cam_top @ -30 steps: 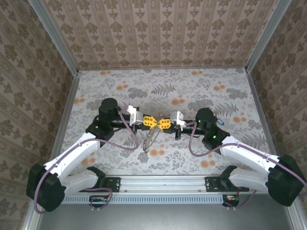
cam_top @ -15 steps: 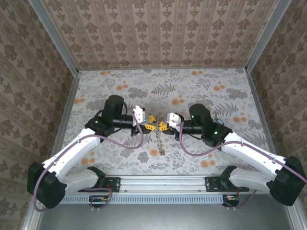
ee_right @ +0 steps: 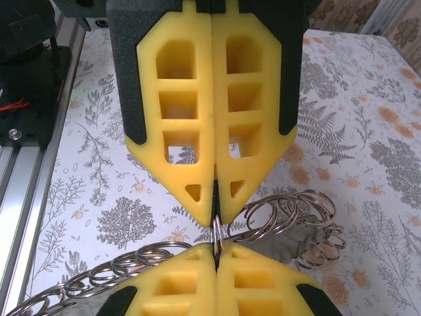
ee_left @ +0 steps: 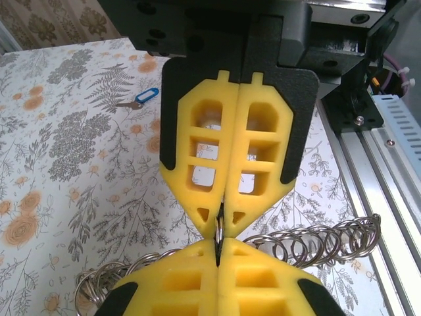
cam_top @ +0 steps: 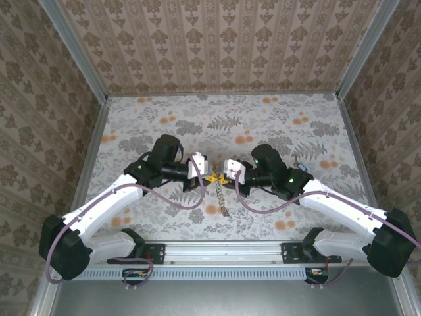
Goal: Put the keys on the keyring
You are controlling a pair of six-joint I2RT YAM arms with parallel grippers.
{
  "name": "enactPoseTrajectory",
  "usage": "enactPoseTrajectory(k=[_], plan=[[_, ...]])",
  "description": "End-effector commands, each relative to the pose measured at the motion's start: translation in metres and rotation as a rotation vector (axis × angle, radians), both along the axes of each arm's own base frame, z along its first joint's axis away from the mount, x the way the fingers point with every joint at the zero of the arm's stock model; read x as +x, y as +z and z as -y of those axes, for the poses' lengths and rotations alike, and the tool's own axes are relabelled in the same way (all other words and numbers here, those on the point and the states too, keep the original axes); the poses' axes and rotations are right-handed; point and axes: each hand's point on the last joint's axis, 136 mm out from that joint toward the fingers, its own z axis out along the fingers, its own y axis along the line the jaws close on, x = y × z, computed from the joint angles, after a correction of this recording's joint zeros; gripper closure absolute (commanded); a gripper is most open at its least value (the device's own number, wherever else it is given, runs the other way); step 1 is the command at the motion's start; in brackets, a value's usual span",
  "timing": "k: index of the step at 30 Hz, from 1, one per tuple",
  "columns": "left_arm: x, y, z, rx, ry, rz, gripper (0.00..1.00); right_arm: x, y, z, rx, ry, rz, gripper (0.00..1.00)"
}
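Keyring (ee_left: pixel 316 240): bright metal rings, polished.
Right gripper pads (ee_left: pixel 235 164): yellow plastic, matt finish.
Table (cam_top: pixel 276 125): covered by matt printed sheet.

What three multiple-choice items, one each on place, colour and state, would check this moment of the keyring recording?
1. Where is the blue key?
A. on the aluminium rail
B. on the table, apart from the keyring
C. threaded on the keyring

2. What colour are the claw fingers?
A. yellow
B. red
C. green

3. How do the claws stand?
A. both open
B. one open, one shut
C. both shut on the keyring

Key:
B, it lies flat on the floral surface, well beyond the claws.
A, both pairs are yellow plastic.
C, left claw and right claw meet tip to tip, pinching one ring.
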Motion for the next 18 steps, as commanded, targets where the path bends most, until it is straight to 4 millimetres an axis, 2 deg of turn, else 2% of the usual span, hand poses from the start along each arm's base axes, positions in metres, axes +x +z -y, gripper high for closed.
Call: enactPoseTrajectory(k=[1, 3, 5, 7, 9, 11, 14, 18], plan=[[-0.003, 0.007, 0.002, 0.003, -0.026, 0.041, 0.96, -0.002, 0.030, -0.007, 0.075, 0.029, 0.069, 1.00], [-0.003, 0.005, 0.002, 0.014, -0.022, 0.045, 0.94, -0.003, 0.031, -0.008, 0.083, 0.034, 0.068, 1.00], [-0.001, 0.004, 0.002, 0.025, -0.007, 0.051, 0.87, -0.005, 0.032, -0.008, 0.092, 0.040, 0.069, 1.00], [0.000, 0.004, 0.003, 0.027, -0.004, 0.054, 0.87, -0.006, 0.033, -0.009, 0.098, 0.047, 0.068, 1.00], [-0.001, 0.005, 0.004, 0.023, -0.009, 0.054, 0.90, -0.007, 0.033, -0.010, 0.103, 0.053, 0.067, 1.00], [-0.002, 0.006, 0.005, 0.020, -0.015, 0.054, 1.00, -0.007, 0.034, -0.010, 0.110, 0.057, 0.068, 1.00], [-0.008, 0.011, 0.005, -0.016, -0.035, 0.036, 1.00, -0.009, 0.034, -0.010, 0.118, 0.070, 0.079, 1.00], [-0.017, 0.031, 0.004, -0.141, -0.068, 0.049, 1.00, -0.011, 0.037, -0.005, 0.217, 0.075, 0.084, 0.88]])
